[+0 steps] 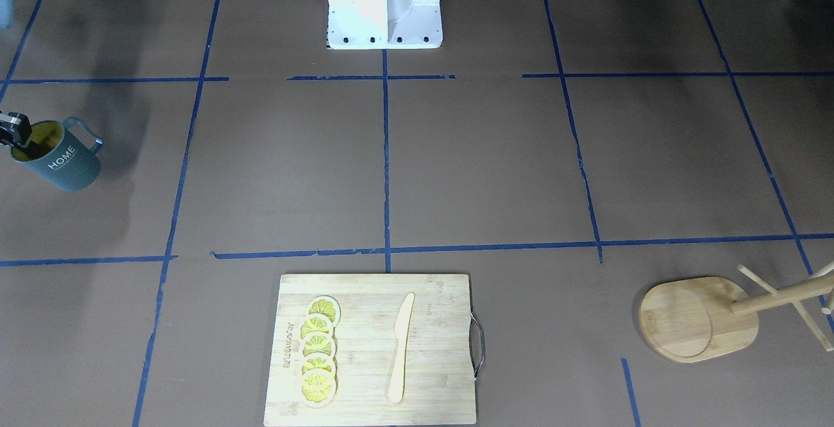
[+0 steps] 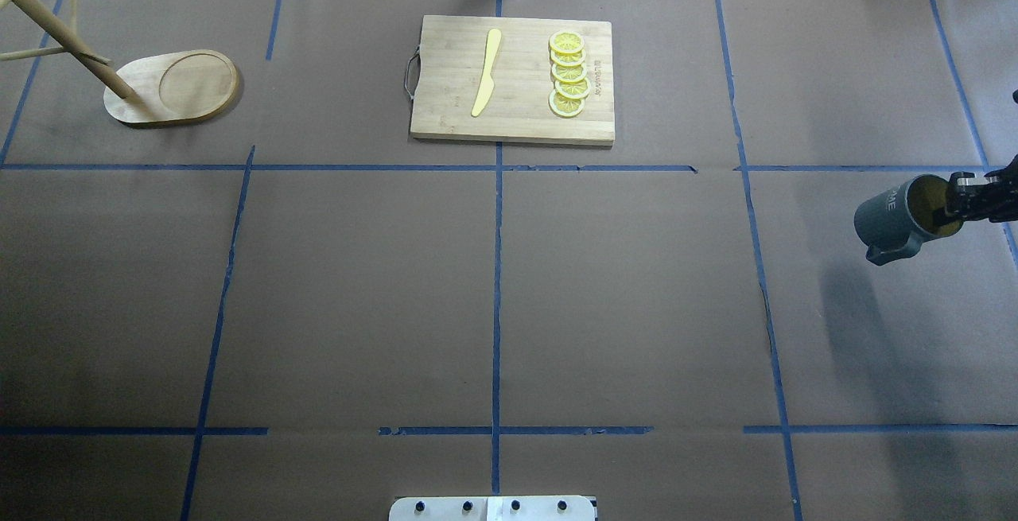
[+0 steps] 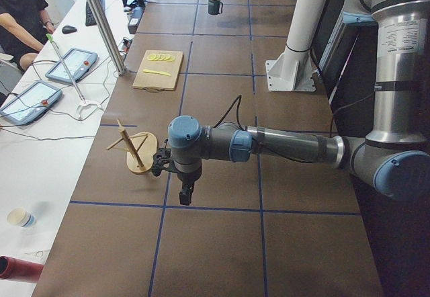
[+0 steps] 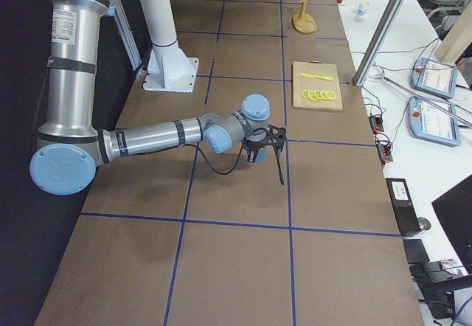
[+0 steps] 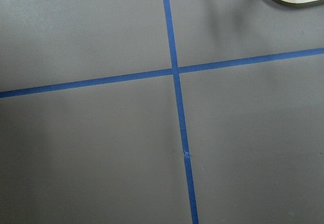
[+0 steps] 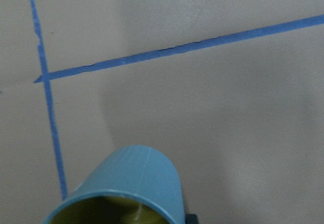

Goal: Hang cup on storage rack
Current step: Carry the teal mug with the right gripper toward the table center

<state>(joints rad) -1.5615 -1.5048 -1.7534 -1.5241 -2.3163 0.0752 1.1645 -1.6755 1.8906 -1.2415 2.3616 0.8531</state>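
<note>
The cup (image 2: 895, 215) is held in the air well to the robot's right of the cutting board (image 2: 521, 119), and somewhat nearer to the robot than the board is. It is tilted, with its yellow mouth turned away from the board and its flat bottom turned toward it. The handle points toward the robot's side, and the white lettering is on the upper wall. In the front-facing view the shadow of the cup lies on the table (image 2: 620, 290) apart from the cup itself, so it does not rest there. The right gripper (image 2: 954, 199) pinches the rim of the cup, with one finger inside the yellow mouth and the other outside on the wall. Its wrist camera sees the blue-grey wall and the yellow inside just below. The storage rack (image 2: 183, 87) stands upright well to the robot's left of the cutting board, at about the same depth as the board, with its pole on the end of the oval base farther from the board. The left gripper (image 3: 184, 191) hangs above the table still farther from the board than the rack. It shows only in the left side view, so I cannot tell whether its fingers are spread or pressed together. On the board lie a row of lemon slices (image 2: 569, 75) and a yellow knife (image 2: 487, 71).
</note>
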